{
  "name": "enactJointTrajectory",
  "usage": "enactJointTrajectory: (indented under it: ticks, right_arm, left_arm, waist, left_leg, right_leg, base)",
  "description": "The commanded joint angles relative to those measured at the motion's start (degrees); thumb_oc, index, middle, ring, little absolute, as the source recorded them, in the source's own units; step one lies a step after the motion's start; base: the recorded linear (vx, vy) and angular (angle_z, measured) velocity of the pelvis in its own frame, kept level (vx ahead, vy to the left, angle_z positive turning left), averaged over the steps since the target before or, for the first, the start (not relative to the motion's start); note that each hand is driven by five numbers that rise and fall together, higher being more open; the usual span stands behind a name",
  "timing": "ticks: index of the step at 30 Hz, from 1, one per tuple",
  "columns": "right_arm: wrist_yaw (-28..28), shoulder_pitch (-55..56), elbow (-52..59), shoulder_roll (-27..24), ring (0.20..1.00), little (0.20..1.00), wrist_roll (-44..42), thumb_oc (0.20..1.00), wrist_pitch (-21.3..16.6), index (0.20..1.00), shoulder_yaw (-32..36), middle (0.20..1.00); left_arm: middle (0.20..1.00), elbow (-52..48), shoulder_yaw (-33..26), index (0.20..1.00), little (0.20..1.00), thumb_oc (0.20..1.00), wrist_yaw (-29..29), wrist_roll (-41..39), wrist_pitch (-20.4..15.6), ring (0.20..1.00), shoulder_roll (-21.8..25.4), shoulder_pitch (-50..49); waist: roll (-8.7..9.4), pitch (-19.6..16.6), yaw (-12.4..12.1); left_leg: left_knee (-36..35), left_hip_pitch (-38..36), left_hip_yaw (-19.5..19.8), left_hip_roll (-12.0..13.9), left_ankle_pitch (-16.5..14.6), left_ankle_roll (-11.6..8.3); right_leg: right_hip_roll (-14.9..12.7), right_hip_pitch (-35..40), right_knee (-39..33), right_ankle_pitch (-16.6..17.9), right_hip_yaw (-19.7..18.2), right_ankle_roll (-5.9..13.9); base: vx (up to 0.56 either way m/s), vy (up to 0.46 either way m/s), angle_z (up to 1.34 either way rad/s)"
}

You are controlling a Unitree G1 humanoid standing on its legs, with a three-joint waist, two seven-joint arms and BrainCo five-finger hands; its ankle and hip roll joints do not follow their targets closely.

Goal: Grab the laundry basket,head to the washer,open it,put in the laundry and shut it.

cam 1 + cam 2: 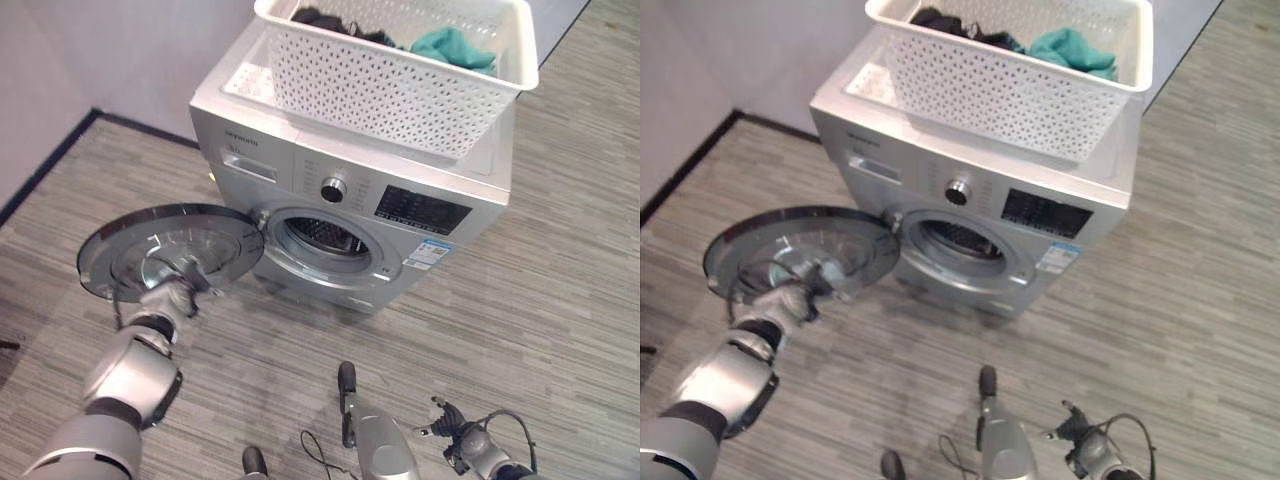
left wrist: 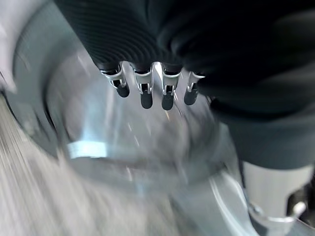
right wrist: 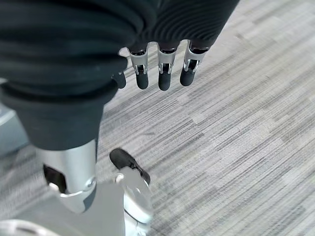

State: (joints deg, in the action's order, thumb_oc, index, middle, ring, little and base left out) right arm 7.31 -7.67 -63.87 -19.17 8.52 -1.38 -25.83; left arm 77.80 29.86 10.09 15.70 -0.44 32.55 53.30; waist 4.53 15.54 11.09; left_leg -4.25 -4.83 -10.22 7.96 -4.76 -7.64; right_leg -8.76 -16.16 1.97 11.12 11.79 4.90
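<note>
The silver washer (image 1: pixel 440 170) stands ahead on the floor. Its round door (image 1: pixel 165 242) is swung wide open to the left, baring the drum opening (image 1: pixel 322 240). On the washer's top sits the white perforated laundry basket (image 1: pixel 400 85), holding a teal garment (image 1: pixel 452 44) and dark clothes (image 1: pixel 318 17). My left hand (image 1: pixel 170 297) is moving fast just off the inner face of the door by its lower rim. Its fingers (image 2: pixel 142 93) are relaxed over the glass and grip nothing. My right hand (image 1: pixel 372 438) hangs low over the floor in front of the washer, open and empty, with fingers (image 3: pixel 165 73) loose.
A grey wall with a dark baseboard (image 1: pixel 45 165) runs along the left. Striped grey floor (image 1: pixel 560 320) spreads in front of and to the right of the washer.
</note>
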Motion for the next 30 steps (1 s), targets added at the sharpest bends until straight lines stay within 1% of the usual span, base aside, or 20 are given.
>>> enactJointTrajectory:
  ticks: [1, 4, 8, 10, 12, 13, 14, 15, 16, 17, 18, 19, 20, 21, 22, 23, 24, 25, 26, 30]
  right_arm:
    - [2.5, -0.6, -1.2, 0.0, 1.000, 1.000, -2.2, 1.000, -0.8, 1.000, -1.9, 1.000]
    - [3.0, -1.0, -1.4, 0.4, 1.000, 1.000, -2.6, 1.000, -0.8, 1.000, -2.6, 1.000]
    - [2.7, -1.3, -1.0, 0.8, 1.000, 1.000, -2.0, 1.000, -0.9, 1.000, -3.8, 1.000]
    - [2.8, -1.7, -1.8, 1.3, 1.000, 1.000, -2.8, 1.000, -0.4, 1.000, -3.5, 1.000]
    - [2.7, -1.5, -2.3, 1.6, 1.000, 1.000, -3.6, 1.000, -0.3, 1.000, -3.0, 1.000]
    - [2.5, -0.7, -3.8, 2.1, 1.000, 1.000, -4.7, 1.000, 0.1, 1.000, -1.1, 1.000]
    - [2.5, -0.7, -3.8, 2.1, 1.000, 1.000, -4.7, 1.000, 0.1, 1.000, -1.2, 1.000]
    - [2.0, 0.8, -5.7, 2.5, 1.000, 1.000, -6.4, 1.000, 0.5, 1.000, 1.7, 1.000]
    - [1.9, 1.6, -6.6, 2.6, 1.000, 1.000, -7.5, 1.000, 0.6, 1.000, 3.5, 1.000]
    - [2.2, 2.5, -8.1, 2.3, 1.000, 1.000, -11.7, 1.000, 0.5, 1.000, 8.8, 1.000]
    - [2.8, 2.8, -8.2, 1.7, 1.000, 1.000, -13.5, 1.000, 0.4, 1.000, 11.8, 1.000]
    - [2.8, 2.8, -8.1, 1.8, 1.000, 1.000, -13.5, 1.000, 0.4, 1.000, 11.8, 1.000]
    - [3.5, 3.2, -7.3, 1.2, 1.000, 1.000, -14.3, 1.000, 0.3, 1.000, 13.7, 1.000]
    - [5.9, 4.1, -0.1, -0.8, 1.000, 1.000, -15.3, 1.000, -0.9, 1.000, 17.6, 1.000]
    - [5.9, 4.2, 0.0, -0.8, 1.000, 1.000, -15.3, 1.000, -0.8, 1.000, 17.6, 1.000]
    - [8.1, 7.0, 11.0, -2.8, 1.000, 1.000, -15.7, 1.000, -1.9, 1.000, 21.3, 1.000]
    - [9.2, 8.5, 16.2, -3.5, 1.000, 1.000, -15.9, 1.000, -2.5, 1.000, 23.4, 1.000]
    - [9.2, 8.6, 16.2, -3.4, 1.000, 1.000, -15.9, 1.000, -2.5, 1.000, 23.5, 1.000]
    - [11.7, 11.3, 25.6, -4.1, 1.000, 1.000, -15.9, 1.000, -3.6, 1.000, 27.6, 1.000]
    - [14.2, 13.9, 33.8, -4.2, 1.000, 1.000, -14.9, 1.000, -4.5, 1.000, 31.6, 1.000]
  left_arm:
    - [1.000, -0.1, 0.9, 1.000, 1.000, 1.000, 7.0, -2.1, -0.4, 1.000, 2.9, 4.5]
    - [1.000, -0.5, -0.3, 1.000, 1.000, 1.000, 8.8, -4.5, -0.6, 1.000, 3.2, 4.5]
    - [1.000, -1.3, -1.8, 1.000, 1.000, 1.000, 9.0, -7.0, -1.4, 1.000, 2.5, 1.9]
    - [1.000, -5.5, -4.5, 1.000, 1.000, 1.000, 8.7, -12.0, -3.5, 1.000, 0.5, -3.1]
    - [1.000, -7.1, -4.8, 1.000, 1.000, 1.000, 8.1, -12.4, -4.2, 1.000, -0.6, -5.7]
    - [1.000, -9.9, -4.8, 1.000, 1.000, 1.000, 6.9, -11.8, -4.8, 1.000, -2.9, -11.6]
    - [1.000, -10.0, -4.8, 1.000, 1.000, 1.000, 6.9, -11.8, -4.7, 1.000, -2.9, -11.7]
    - [1.000, -10.6, -4.9, 1.000, 1.000, 1.000, 5.2, -11.2, -4.8, 1.000, -5.9, -17.7]
    - [1.000, -10.4, -5.3, 1.000, 1.000, 1.000, 4.7, -11.0, -4.5, 1.000, -7.8, -20.4]
    - [1.000, -9.4, -6.0, 1.000, 1.000, 1.000, 3.6, -9.9, -4.2, 1.000, -11.3, -25.8]
    - [1.000, -9.4, -6.3, 1.000, 1.000, 1.000, 3.1, -9.1, -4.0, 1.000, -12.5, -28.7]
    - [1.000, -9.4, -6.3, 1.000, 1.000, 1.000, 3.1, -9.1, -4.0, 1.000, -12.4, -28.7]
    - [1.000, -8.9, -7.1, 1.000, 1.000, 1.000, 2.9, -8.7, -3.8, 1.000, -13.5, -31.2]
    - [1.000, -8.1, -10.3, 1.000, 1.000, 1.000, 3.3, -10.1, -3.8, 1.000, -15.5, -36.1]
    - [1.000, -8.1, -10.3, 1.000, 1.000, 1.000, 3.3, -10.1, -3.8, 1.000, -15.5, -36.1]
    - [1.000, -8.0, -13.3, 1.000, 1.000, 1.000, 3.5, -12.8, -3.9, 1.000, -17.3, -40.3]
    - [1.000, -7.6, -14.8, 1.000, 1.000, 1.000, 3.7, -14.0, -3.9, 1.000, -18.0, -41.7]
    - [1.000, -7.6, -14.8, 1.000, 1.000, 1.000, 3.7, -14.0, -3.9, 1.000, -18.0, -41.7]
    - [1.000, -6.2, -16.4, 1.000, 1.000, 1.000, 4.2, -15.5, -3.5, 1.000, -19.7, -43.6]
    - [1.000, -5.0, -15.7, 1.000, 1.000, 1.000, 4.3, -13.8, -3.1, 1.000, -20.8, -45.5]
  waist:
    - [1.43, 2.3, -1.4]
    - [1.27, 2.2, -1.9]
    - [1.00, 1.2, -2.7]
    - [0.51, 0.6, -3.5]
    - [0.28, 0.2, -3.9]
    - [-0.16, -0.4, -4.5]
    - [-0.20, -0.4, -4.5]
    - [-0.74, -1.4, -4.8]
    - [-1.13, -2.0, -4.8]
    - [-2.14, -3.1, -4.7]
    - [-2.74, -3.7, -4.5]
    - [-2.60, -3.8, -4.5]
    - [-3.06, -4.3, -4.3]
    - [-4.20, -4.8, -3.9]
    - [-4.07, -4.9, -3.9]
    - [-5.08, -5.3, -3.1]
    - [-5.44, -5.5, -2.7]
    - [-5.32, -5.6, -2.7]
    - [-5.80, -6.0, -1.9]
    - [-6.64, -7.3, -1.3]
  left_leg:
    - [-0.3, -2.7, 3.8, 1.1, -2.3, 1.85]
    - [-0.8, -1.9, 4.4, 1.4, -1.9, 1.60]
    - [-0.8, -2.3, 4.2, 1.7, -2.4, 1.41]
    - [-0.8, -3.1, 3.8, 1.6, -3.1, 1.61]
    - [-0.8, -3.6, 3.4, 1.5, -3.5, 1.68]
    - [-0.8, -4.3, 3.1, 1.3, -4.0, 1.96]
    - [-0.8, -4.4, 3.0, 1.3, -4.1, 1.96]
    - [-0.7, -5.3, 2.9, 1.1, -4.6, 2.27]
    - [-0.7, -5.6, 2.9, 1.0, -4.8, 2.44]
    - [-0.8, -6.7, 2.9, 0.8, -5.5, 2.76]
    - [-0.8, -7.1, 3.0, 0.6, -5.7, 2.94]
    - [-0.8, -6.9, 3.0, 0.4, -5.6, 2.96]
    - [-0.8, -7.2, 3.0, 0.3, -5.9, 3.06]
    - [-0.8, -8.2, 3.0, 0.4, -6.4, 3.30]
    - [-0.8, -8.0, 3.0, 0.2, -6.3, 3.31]
    - [-0.8, -8.9, 2.9, 0.3, -6.5, 3.58]
    - [-0.8, -9.3, 3.0, 0.3, -6.6, 3.67]
    - [-0.8, -9.1, 3.0, 0.2, -6.5, 3.68]
    - [-0.6, -9.6, 3.4, 0.4, -6.2, 3.71]
    - [-0.5, -10.4, 3.4, 0.9, -6.2, 3.57]
  right_leg:
    - [-4.0, -6.6, 0.8, 1.1, -4.6, 6.52]
    - [-4.1, -6.7, 0.5, 1.0, -4.2, 6.44]
    - [-4.1, -6.2, 0.4, 0.9, -3.8, 6.45]
    - [-4.0, -5.7, 0.1, 0.9, -3.7, 6.47]
    - [-3.9, -5.3, -0.1, 0.9, -4.0, 6.52]
    - [-4.1, -4.7, -0.3, 0.8, -4.0, 6.62]
    - [-4.1, -4.7, -0.3, 0.8, -4.1, 6.63]
    - [-4.3, -3.9, -0.3, 0.6, -4.2, 6.52]
    - [-4.4, -3.7, -0.1, 0.4, -4.5, 6.49]
    - [-4.4, -3.4, 0.8, -0.2, -4.8, 6.41]
    - [-4.6, -3.4, 1.6, -0.7, -4.9, 6.45]
    - [-4.7, -3.6, 1.6, -0.6, -5.0, 6.45]
    - [-4.9, -3.6, 2.3, -1.0, -5.1, 6.46]
    - [-4.8, -3.6, 4.1, -2.1, -5.8, 6.35]
    - [-4.9, -3.8, 4.0, -2.0, -5.9, 6.34]
    - [-4.7, -4.0, 6.1, -3.3, -6.8, 6.25]
    - [-4.5, -4.1, 7.2, -3.9, -7.2, 6.19]
    - [-4.6, -4.2, 7.0, -3.7, -7.2, 6.17]
    - [-4.2, -3.9, 8.8, -5.3, -7.9, 5.97]
    - [-3.8, -3.8, 11.1, -6.7, -7.6, 5.66]
  base:
    - [-0.02, -0.060, 0.25]
    - [0.01, -0.050, 0.17]
    - [0.03, -0.034, 0.11]
    - [0.01, -0.002, 0.03]
    - [0.02, 0.010, -0.02]
    - [0.00, 0.000, 0.00]
    - [0.07, 0.024, -0.01]
    - [0.08, 0.022, -0.02]
    - [0.14, 0.052, -0.02]
    - [0.12, 0.059, -0.05]
    - [0.09, 0.047, -0.09]
    - [0.05, 0.025, -0.08]
    - [0.07, 0.031, -0.04]
    - [0.07, 0.030, 0.00]
    - [0.11, 0.051, -0.04]
    - [0.08, 0.029, -0.07]
    - [0.08, 0.029, -0.08]
    - [0.08, -0.016, -0.08]
    - [0.08, -0.024, -0.07]
    - [0.07, -0.031, 0.07]
